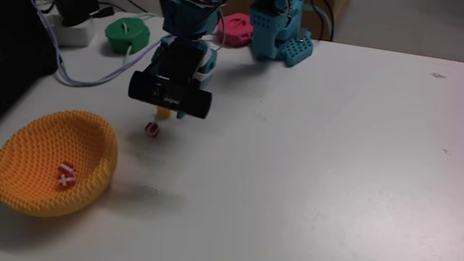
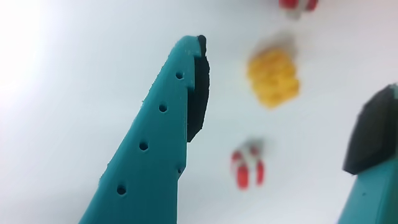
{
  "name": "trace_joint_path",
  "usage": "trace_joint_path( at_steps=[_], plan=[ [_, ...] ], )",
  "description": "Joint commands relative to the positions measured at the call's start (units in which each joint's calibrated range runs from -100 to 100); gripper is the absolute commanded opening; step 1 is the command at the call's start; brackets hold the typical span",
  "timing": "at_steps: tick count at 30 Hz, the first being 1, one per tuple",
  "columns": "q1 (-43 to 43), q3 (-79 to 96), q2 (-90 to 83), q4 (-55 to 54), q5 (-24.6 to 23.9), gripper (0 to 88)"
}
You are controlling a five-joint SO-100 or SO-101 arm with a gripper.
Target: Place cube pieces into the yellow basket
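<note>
White table [image 1: 326, 159]; yellow basket [image 1: 94, 145] sits at the left edge in the fixed view with two striped cubes [image 1: 67, 175] already inside, well apart from the arm. Gripper [image 2: 280, 106] hangs over the loose pieces, jaws spread wide and holding nothing: in the wrist view the yellow bumpy cube [image 2: 273, 77] and a red-and-white cube [image 2: 248, 168] both lie between the fingers [image 2: 198, 93], apart from each other. Judgement: pick one target, centre it between the pads, descend straight, and close only once the neighbouring cube is outside the jaws.

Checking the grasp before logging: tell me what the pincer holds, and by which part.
Nothing is held. In the wrist view the pincer is open, its fingers apart, with the yellow cube and a red-and-white cube lying loose on the table between them.
</note>
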Motion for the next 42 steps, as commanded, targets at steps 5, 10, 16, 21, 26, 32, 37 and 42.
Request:
trace_joint_path(
  at_steps=[5, 10, 16, 21, 26, 32, 37, 42],
  plan=[
    [3.34, 0.99, 5.66, -13.51, 1.56, 31.2],
    [4.08, 3.97, 6.99, -19.94, 1.37, 28.1],
    [4.83, 4.26, 9.07, -23.85, 2.20, 21.9],
    [4.55, 5.03, 10.11, -24.98, 1.76, 18.3],
    [4.36, 8.50, 12.67, -33.50, 1.42, 15.3],
    [3.71, 8.79, 16.36, -38.27, 0.29, 0.0],
    [2.96, 8.40, 15.23, -38.97, -0.10, 0.0],
    [2.68, 6.96, 7.27, -33.50, 0.05, 0.0]
  ],
)
